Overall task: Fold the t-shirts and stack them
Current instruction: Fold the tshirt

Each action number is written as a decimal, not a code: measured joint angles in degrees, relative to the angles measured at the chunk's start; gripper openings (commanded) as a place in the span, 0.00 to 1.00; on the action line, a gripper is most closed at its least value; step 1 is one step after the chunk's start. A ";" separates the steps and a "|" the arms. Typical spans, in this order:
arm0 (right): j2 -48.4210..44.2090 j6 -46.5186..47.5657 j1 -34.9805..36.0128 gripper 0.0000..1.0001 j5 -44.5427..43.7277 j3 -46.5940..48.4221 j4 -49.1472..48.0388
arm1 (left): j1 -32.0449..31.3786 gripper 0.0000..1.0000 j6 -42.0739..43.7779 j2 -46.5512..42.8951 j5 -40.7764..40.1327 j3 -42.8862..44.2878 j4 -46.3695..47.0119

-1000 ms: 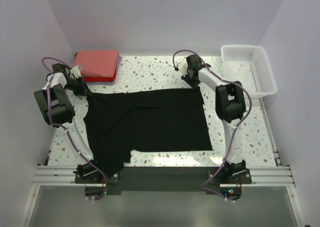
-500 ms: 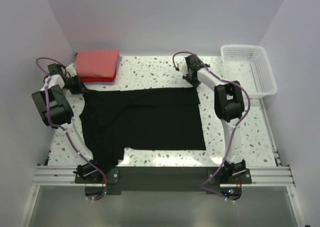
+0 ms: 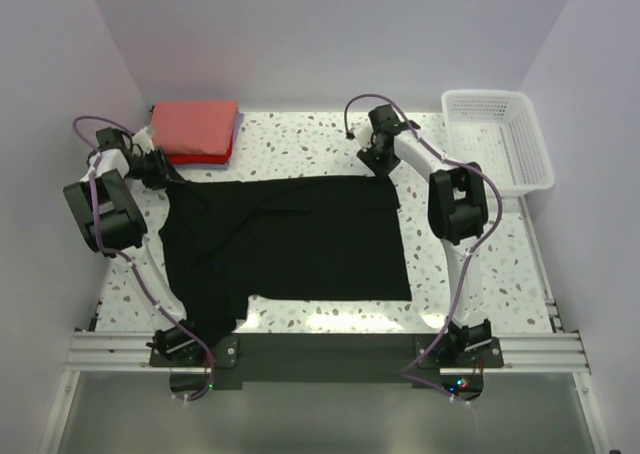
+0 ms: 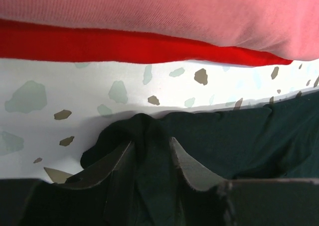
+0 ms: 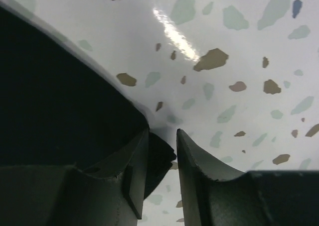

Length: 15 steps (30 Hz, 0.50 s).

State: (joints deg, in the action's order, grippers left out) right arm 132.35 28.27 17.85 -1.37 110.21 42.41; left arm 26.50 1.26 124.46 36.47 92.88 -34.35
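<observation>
Top external view: a black t-shirt (image 3: 300,244) is seen spread flat across the middle of the bench (image 3: 300,139), with one sleeve reaching toward 7 o'clock. A folded stack (image 3: 195,126) of coral-red t-shirts is set at the bench's 10 o'clock corner, apart from the black t-shirt, and a thin purple-blue edge (image 3: 239,124) is visible along its 3 o'clock side. A white lattice basket (image 3: 530,159) is placed at the 2 o'clock corner, well apart from the cloth. The left hand (image 3: 163,170) is lowered at the black t-shirt's 10 o'clock corner, just beside the stack, and the right hand (image 3: 380,164) is positioned at the shirt's 1 o'clock corner. In the left wrist view, a bunched fold of black cloth is shown filling the gap between the fingers (image 4: 107,169), and the left hand is opening to let go of the black t-shirt; a strip of bare speckled bench is seen at 12 o'clock of it, and beyond that the stack, with a brighter red layer under the coral one. In the right wrist view, the fingers (image 5: 197,176) are held narrowly apart, low over the bench, and a small corner of black cloth is seen in the gap against the 9 o'clock finger. That corner is not clamped.
</observation>
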 measured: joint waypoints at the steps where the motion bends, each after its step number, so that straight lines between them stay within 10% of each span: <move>1: -0.13 -0.35 0.28 0.32 0.70 0.00 0.55 | 0.00 0.38 0.00 0.00 -0.37 0.00 -0.22; 7: -0.26 -2.84 1.92 0.29 2.40 -0.37 1.84 | 0.00 0.38 0.35 -0.20 -3.96 0.00 -2.14; 15: 0.35 -4.33 2.27 0.27 0.57 -0.52 1.46 | 0.00 0.10 1.44 -0.28 -3.61 0.07 -4.02</move>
State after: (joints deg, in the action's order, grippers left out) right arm 132.70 23.94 20.12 -0.80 109.69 43.88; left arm 26.50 2.70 124.18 32.86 92.95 -38.37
